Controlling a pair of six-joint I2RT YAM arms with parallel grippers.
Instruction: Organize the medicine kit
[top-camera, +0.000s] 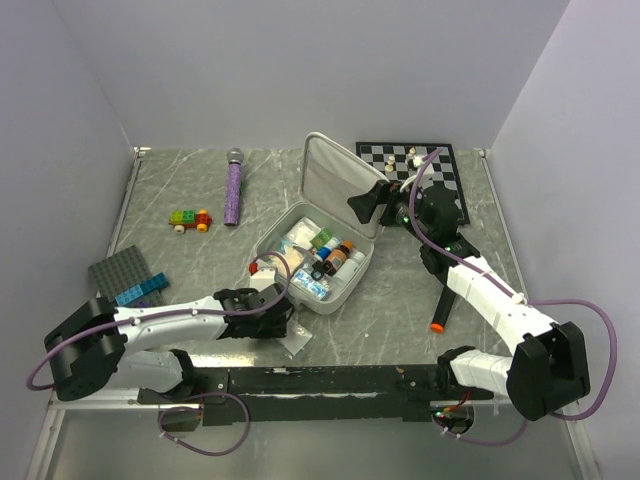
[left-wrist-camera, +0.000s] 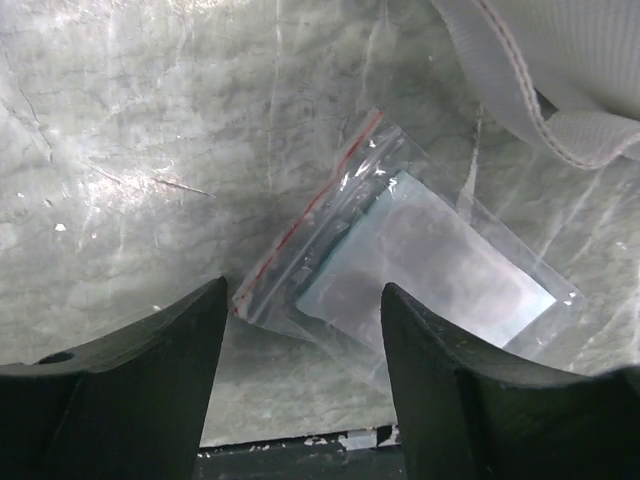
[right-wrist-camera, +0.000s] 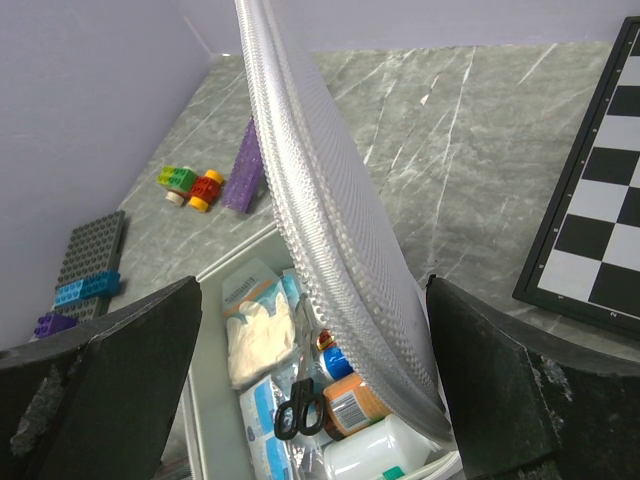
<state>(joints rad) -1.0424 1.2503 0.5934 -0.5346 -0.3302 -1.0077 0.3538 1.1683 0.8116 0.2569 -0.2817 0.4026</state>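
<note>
Medicine kit (top-camera: 335, 185) sits open at mid-frame in the overhead view, lid raised, bottles (top-camera: 338, 258) and scissors (right-wrist-camera: 297, 410) packed inside. The right pincer (top-camera: 372, 200) straddles the lid's rim, jaws spread and clamping nothing. The soft shell will likely flex, so its stiffer zip edge looks the best hold. At lower centre the left pincer (top-camera: 283, 325) hangs open over a clear zip bag (left-wrist-camera: 420, 270), thin and probably slick, lying flat on the counter (top-camera: 400, 310). Working room lies to the left, while the chessboard (top-camera: 440, 165) crowds the upper right.

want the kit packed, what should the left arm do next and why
Probably lower the left gripper and close on the clear zip bag: its open fingers straddle the bag, which lies on the table outside the open medicine kit.
</note>
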